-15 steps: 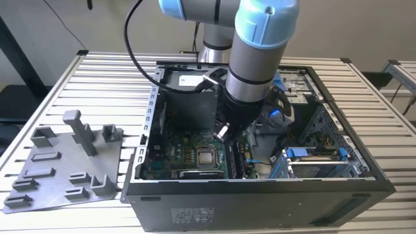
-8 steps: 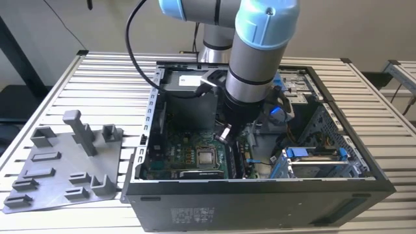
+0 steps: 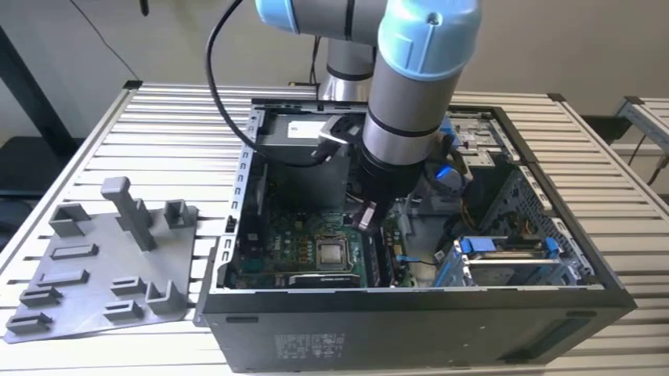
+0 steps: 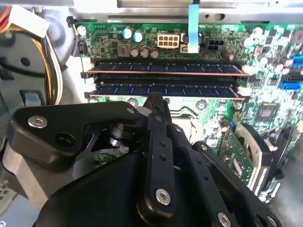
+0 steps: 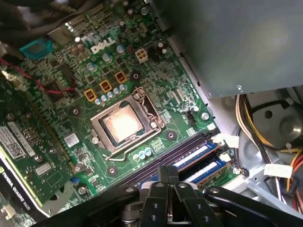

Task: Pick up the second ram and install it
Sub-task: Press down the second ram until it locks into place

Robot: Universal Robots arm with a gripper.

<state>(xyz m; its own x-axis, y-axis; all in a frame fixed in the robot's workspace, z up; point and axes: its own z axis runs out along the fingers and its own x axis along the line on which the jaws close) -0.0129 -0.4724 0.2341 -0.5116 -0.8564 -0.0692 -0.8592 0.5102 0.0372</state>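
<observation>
Two long dark memory sticks stand side by side in the motherboard's slots. The second ram [image 4: 165, 89] [image 5: 204, 171] is the one closer to my fingers; its twin [image 4: 165, 67] [image 5: 196, 153] sits in the slot beside it. My gripper [image 3: 366, 221] [image 4: 154, 100] [image 5: 168, 171] reaches down inside the open computer case [image 3: 418, 301]. Its fingers are pressed together with nothing between them. In the second wrist view their tip is right at the edge of the second ram; whether it touches is unclear.
A grey plastic tray [image 3: 105, 266] with raised blocks lies on the slatted table at the exterior view's left. Inside the case are the bare processor [image 5: 123, 124], a graphics card [image 5: 28, 151], the power supply [image 3: 303, 133], loose cables [image 5: 265, 123] and a drive cage [image 3: 512, 258].
</observation>
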